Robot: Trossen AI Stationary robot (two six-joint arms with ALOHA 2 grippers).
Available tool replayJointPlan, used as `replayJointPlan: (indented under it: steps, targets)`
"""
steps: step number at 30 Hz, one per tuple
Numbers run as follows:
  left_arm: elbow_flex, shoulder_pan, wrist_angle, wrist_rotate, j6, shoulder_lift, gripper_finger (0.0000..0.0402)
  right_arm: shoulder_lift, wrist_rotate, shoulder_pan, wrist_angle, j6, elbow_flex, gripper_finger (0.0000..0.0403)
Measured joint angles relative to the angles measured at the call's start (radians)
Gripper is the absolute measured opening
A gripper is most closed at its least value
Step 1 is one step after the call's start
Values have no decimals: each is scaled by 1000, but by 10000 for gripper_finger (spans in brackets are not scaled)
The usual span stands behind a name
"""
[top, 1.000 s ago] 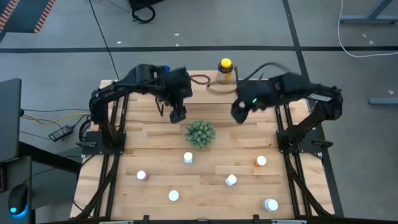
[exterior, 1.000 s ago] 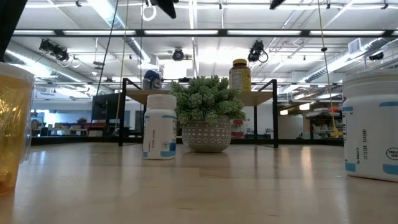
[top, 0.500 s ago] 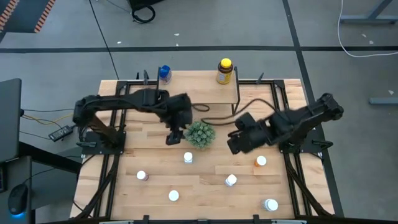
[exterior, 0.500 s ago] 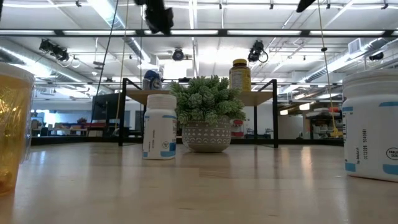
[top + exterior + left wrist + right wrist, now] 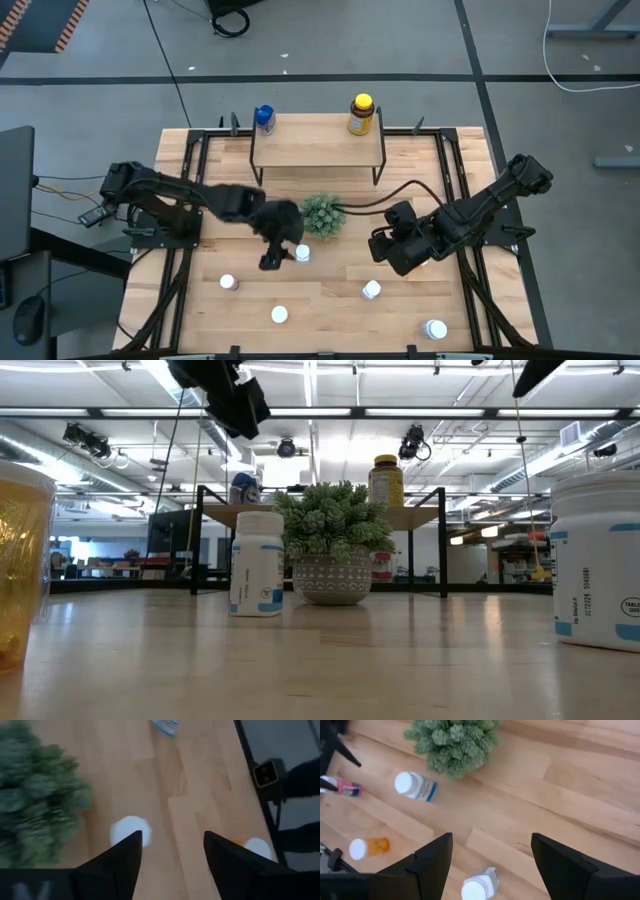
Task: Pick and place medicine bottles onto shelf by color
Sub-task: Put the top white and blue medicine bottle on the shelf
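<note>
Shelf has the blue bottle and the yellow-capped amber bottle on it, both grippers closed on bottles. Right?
Not quite. The blue bottle and yellow-capped amber bottle do stand on the shelf, per the high view. But both wrist views show the left gripper and right gripper open and empty above the table.

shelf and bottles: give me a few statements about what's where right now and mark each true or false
1. The blue bottle and the amber bottle with yellow cap both stand on the shelf. True.
2. The potted plant sits on the shelf. False: it stands on the tabletop in front of the shelf.
3. The left gripper holds a white bottle. False: its fingers are open and empty, close beside the white-capped bottle.
4. The right gripper is open with nothing between its fingers. True.
5. Every bottle is already on the shelf. False: several are on the tabletop.
</note>
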Motion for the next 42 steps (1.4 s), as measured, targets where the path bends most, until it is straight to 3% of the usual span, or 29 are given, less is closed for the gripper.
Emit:
replayJointPlan:
  steps: [4, 15, 25, 42]
  targets:
    - [-16, -29, 12, -101, -17, 2, 253, 0, -1, 3, 3, -4, -4, 276]
    - [-20, -40, 65, -136, -49, 132, 343, 0, 3, 15, 33, -108, -4, 276]
    - [-20, -44, 64, -230, -49, 192, 346, 0, 8, 66, 33, -108, -4, 276]
    - [-19, -68, 94, -237, -52, 233, 346, 0, 30, 74, 30, -89, -4, 276]
